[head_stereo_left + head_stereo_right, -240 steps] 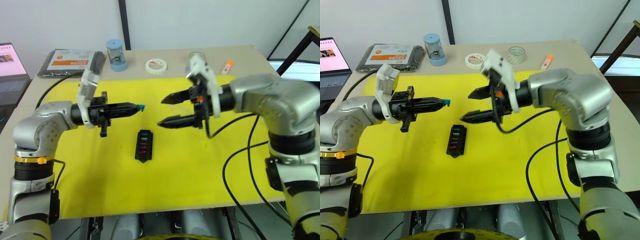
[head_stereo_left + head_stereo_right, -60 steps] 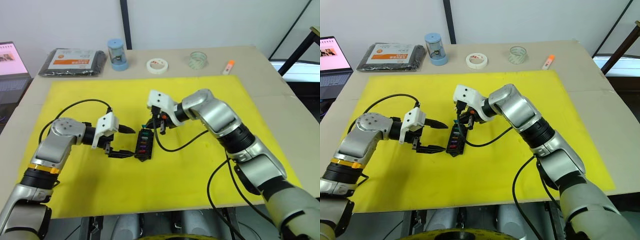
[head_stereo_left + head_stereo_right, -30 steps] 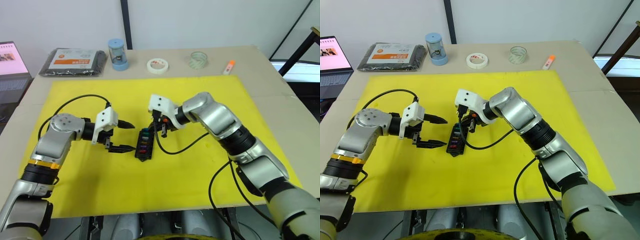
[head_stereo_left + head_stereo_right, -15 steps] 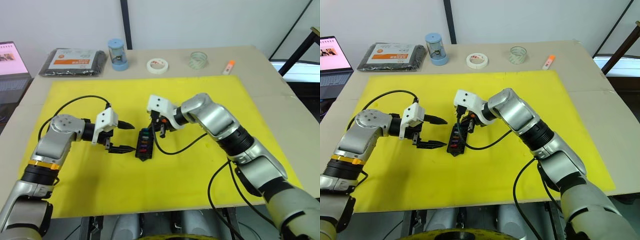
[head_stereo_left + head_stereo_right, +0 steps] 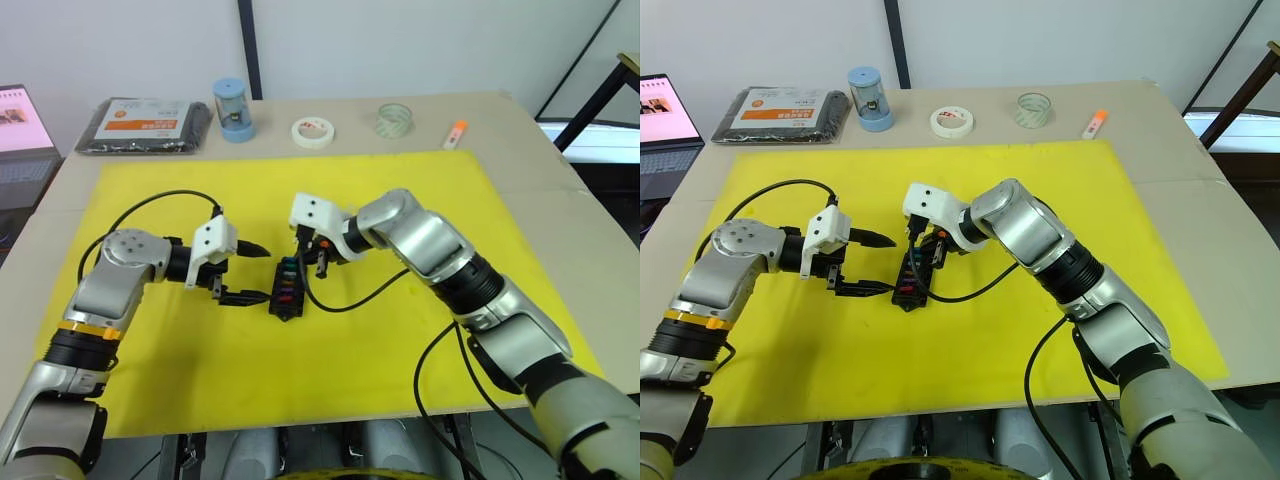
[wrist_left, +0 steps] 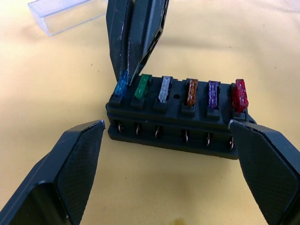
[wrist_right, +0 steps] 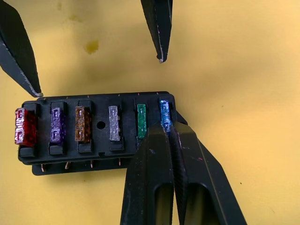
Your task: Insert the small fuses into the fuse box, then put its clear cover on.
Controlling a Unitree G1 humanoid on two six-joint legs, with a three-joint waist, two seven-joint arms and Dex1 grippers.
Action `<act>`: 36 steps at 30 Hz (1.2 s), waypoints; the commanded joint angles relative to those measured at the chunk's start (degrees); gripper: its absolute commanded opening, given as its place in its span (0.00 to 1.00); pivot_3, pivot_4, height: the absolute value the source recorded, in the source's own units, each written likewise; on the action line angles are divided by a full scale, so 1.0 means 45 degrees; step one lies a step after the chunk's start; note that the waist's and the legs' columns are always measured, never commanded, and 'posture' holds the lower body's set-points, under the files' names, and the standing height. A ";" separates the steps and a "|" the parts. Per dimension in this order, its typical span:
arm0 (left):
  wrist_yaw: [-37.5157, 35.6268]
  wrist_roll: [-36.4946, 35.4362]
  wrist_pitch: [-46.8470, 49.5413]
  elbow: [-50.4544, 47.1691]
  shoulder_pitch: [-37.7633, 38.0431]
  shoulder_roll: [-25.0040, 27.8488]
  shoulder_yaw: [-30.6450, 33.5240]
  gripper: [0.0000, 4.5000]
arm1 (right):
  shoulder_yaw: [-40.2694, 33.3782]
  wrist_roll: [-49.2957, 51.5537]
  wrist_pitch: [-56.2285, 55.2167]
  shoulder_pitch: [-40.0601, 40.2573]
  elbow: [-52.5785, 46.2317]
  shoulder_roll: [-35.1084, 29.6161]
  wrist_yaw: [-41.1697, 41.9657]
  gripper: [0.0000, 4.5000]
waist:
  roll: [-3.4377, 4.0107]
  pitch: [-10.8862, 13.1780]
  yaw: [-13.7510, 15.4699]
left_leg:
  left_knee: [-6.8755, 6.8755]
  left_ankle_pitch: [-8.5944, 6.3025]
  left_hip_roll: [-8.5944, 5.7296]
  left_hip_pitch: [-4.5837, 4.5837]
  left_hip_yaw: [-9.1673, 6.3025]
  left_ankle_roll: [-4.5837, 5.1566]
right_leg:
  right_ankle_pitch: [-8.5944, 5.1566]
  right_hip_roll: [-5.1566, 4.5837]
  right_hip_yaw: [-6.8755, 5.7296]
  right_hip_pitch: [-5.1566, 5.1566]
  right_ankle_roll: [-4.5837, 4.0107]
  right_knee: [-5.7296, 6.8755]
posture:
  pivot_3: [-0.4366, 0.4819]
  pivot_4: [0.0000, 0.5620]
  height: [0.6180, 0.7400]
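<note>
Right fingers (image 7: 169, 136) dropped onto blue fuse (image 7: 165, 116); clear cover (image 6: 63, 15) beyond.

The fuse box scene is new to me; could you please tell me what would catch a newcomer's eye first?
First, the black fuse box in the middle of the yellow mat, with six coloured fuses in a row: blue, green, clear, amber, purple and red. The right tool, fingers together, presses on the blue fuse at one end, while the left tool waits open beside the box. The clear cover lies on the mat beyond the box.
</note>
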 commanded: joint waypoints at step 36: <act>0.0090 0.0059 -0.0058 -0.0492 0.0068 -0.0020 0.0101 1.00 | -0.0135 0.0228 -0.0049 -0.0004 -0.0676 -0.0246 0.0183 0.05 | 0.0002 0.0001 0.0009 | 0.0000 0.0000 0.0000 -0.0004 -0.0002 0.0001 | 0.0000 0.0000 -0.0001 0.0000 0.0000 -0.0003 | 0.48 0.27 1.00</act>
